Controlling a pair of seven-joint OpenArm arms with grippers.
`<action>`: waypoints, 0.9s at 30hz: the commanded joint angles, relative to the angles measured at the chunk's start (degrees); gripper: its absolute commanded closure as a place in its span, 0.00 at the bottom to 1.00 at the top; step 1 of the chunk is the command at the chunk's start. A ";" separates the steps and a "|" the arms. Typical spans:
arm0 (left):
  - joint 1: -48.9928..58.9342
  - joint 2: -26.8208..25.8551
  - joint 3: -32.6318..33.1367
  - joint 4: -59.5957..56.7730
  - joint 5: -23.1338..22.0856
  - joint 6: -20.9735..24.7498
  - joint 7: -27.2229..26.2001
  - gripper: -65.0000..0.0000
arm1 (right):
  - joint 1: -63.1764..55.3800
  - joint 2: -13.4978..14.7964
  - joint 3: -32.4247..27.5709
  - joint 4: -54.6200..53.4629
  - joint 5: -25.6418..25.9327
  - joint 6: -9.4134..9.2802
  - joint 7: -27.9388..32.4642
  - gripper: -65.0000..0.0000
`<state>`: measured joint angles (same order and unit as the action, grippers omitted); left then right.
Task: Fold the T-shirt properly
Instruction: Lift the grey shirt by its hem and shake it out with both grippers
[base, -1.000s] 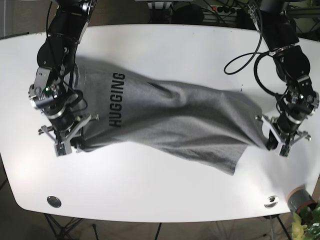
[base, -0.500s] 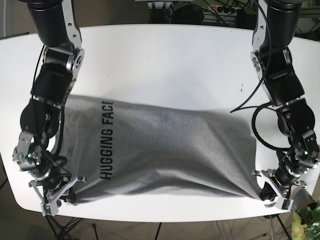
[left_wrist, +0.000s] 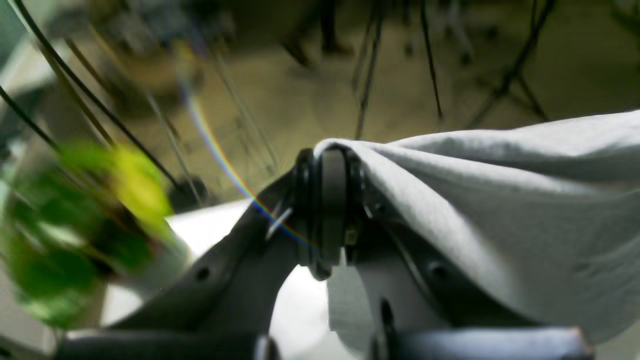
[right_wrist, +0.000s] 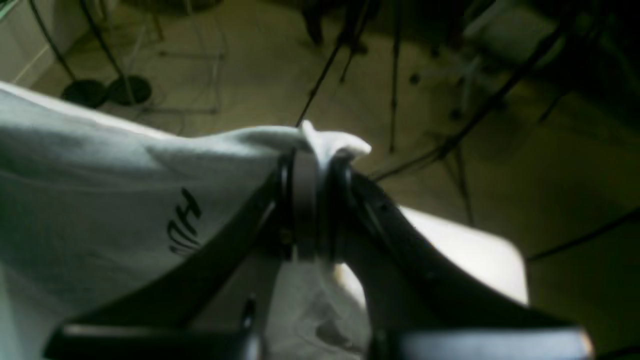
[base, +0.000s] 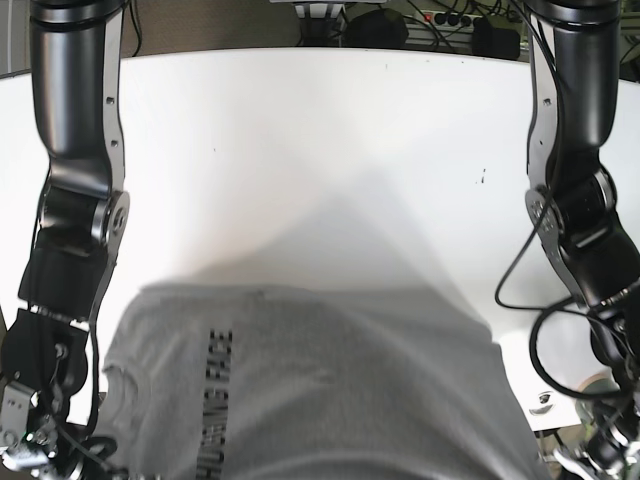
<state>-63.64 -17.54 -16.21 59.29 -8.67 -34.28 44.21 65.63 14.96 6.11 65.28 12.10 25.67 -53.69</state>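
The grey T-shirt (base: 330, 390) with black "HUGGING FACE" lettering is stretched wide between both arms, raised over the table's near edge and filling the bottom of the base view. My left gripper (left_wrist: 330, 200) is shut on a bunched edge of the shirt (left_wrist: 500, 210). My right gripper (right_wrist: 312, 200) is shut on the other end of the shirt (right_wrist: 100, 175), near the lettering. In the base view both grippers sit at the bottom corners, mostly cut off by the frame.
The white table (base: 300, 150) lies behind the shirt. A blurred green plant (left_wrist: 75, 230) stands just off the table's corner beside my left gripper. A small metal disc (base: 541, 399) is set in the table near the right front corner. Floor and stand legs show beyond the grippers.
Both arms have pulled the shirt from the middle of the table toward the near edge and up. The shirt has spread wider and flatter between the grippers.
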 joint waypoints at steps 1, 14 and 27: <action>-4.63 -0.97 -0.19 0.98 -0.87 0.30 -1.70 1.00 | 5.19 1.17 -0.44 0.79 0.34 -0.04 1.43 0.97; 0.82 -3.34 -0.54 10.30 -1.22 0.22 -1.35 1.00 | -0.79 4.78 2.73 8.70 1.05 0.31 -2.97 0.97; 27.37 -3.34 -0.72 25.68 -1.22 0.13 -1.35 1.00 | -30.77 2.49 14.95 23.82 3.95 0.39 -3.58 0.97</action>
<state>-35.83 -19.64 -16.60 82.17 -9.56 -34.76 44.25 34.61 17.56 19.44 86.30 14.85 26.04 -58.92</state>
